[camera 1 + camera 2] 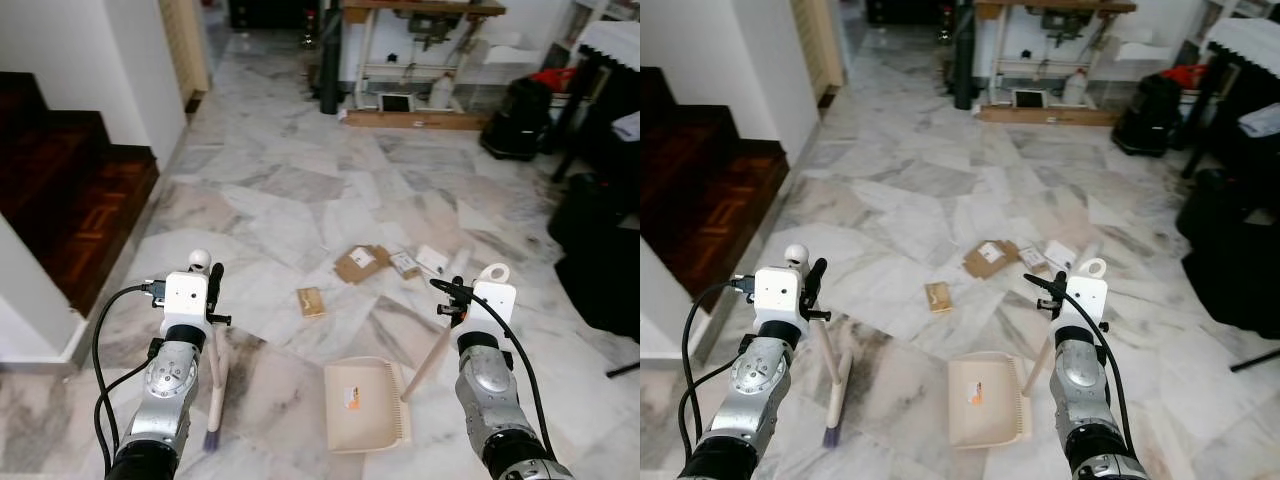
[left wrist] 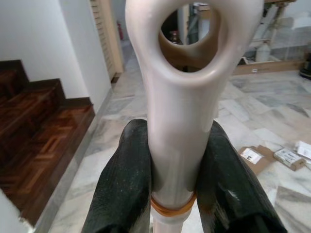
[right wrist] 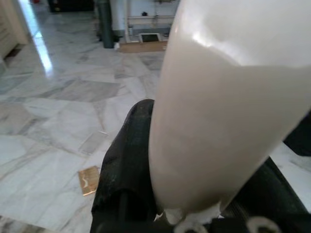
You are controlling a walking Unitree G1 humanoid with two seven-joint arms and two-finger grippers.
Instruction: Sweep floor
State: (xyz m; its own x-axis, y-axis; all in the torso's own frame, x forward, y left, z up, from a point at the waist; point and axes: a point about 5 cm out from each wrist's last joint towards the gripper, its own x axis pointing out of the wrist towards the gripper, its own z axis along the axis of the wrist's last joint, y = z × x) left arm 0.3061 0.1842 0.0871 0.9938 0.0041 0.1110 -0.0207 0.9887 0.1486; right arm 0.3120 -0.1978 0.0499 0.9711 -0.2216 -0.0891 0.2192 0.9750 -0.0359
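Left hand (image 2: 170, 194) clamps the broom handle (image 2: 177, 121); right hand (image 3: 194, 204) grips the dustpan handle (image 3: 223, 111), dustpan (image 1: 366, 405) at 6 o'clock.

Dark wooden stairs (image 1: 70, 190); black bag (image 1: 515, 118) beyond.

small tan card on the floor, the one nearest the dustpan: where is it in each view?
Left eye: small tan card, centre, ahead of the dustpan.
Right eye, centre-left, ahead of the dustpan.
Left wrist: not in it.
Right wrist, beside the right end effector's finger.
Shared landmark: opened cardboard box, just beyond the card.
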